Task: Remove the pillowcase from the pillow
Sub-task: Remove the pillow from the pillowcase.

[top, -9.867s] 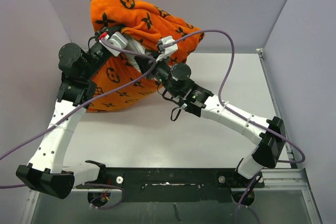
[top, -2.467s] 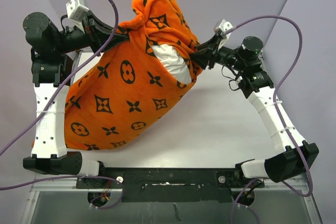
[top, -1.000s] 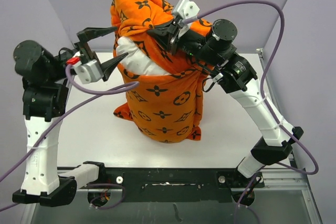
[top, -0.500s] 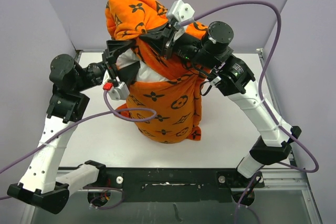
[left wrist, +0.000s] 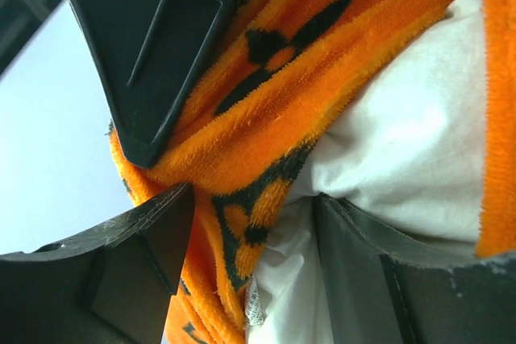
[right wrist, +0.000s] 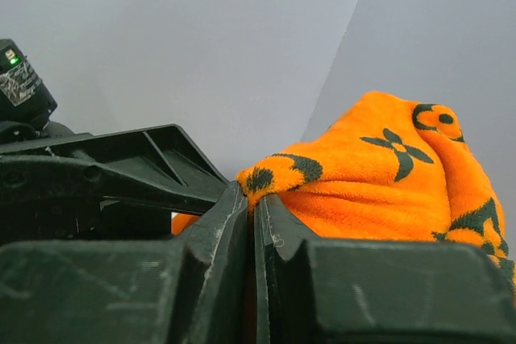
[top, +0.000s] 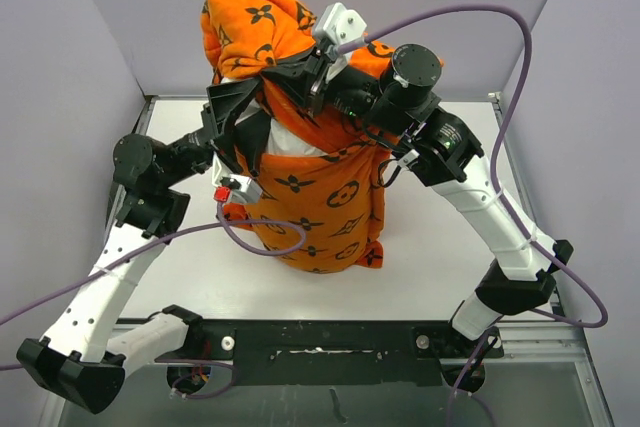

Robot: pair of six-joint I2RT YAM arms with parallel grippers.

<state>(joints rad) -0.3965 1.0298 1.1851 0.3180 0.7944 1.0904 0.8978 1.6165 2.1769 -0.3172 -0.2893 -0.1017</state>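
Top view: the pillowcase point(top: 320, 222) stood on end at centre frame. Its lower end was bunched on the white surface point(top: 440, 247) and its upper end was drawn up toward the top of the frame. The pillow point(top: 285, 137) showed white through the opening on the upper left side of the bundle; the rest was covered by orange plush. The right pincer point(top: 285, 72) reached in from the right, above the opening. In the right wrist view its jaws were pressed together on a fold of orange fabric, so it was clenched on the pillowcase. The left pincer point(left wrist: 251, 219) came in from the left at the opening. In the left wrist view its jaws were parted, released: one finger point(left wrist: 129, 255) at lower left outside the cover, the other at lower right beside the white pillow, the fuzzy hem between them unpinched. A black finger of the right pincer sat in the upper left of that view, touching the orange edge. A purple cable point(top: 460, 9) arched from the right wrist across the upper right of the top view.
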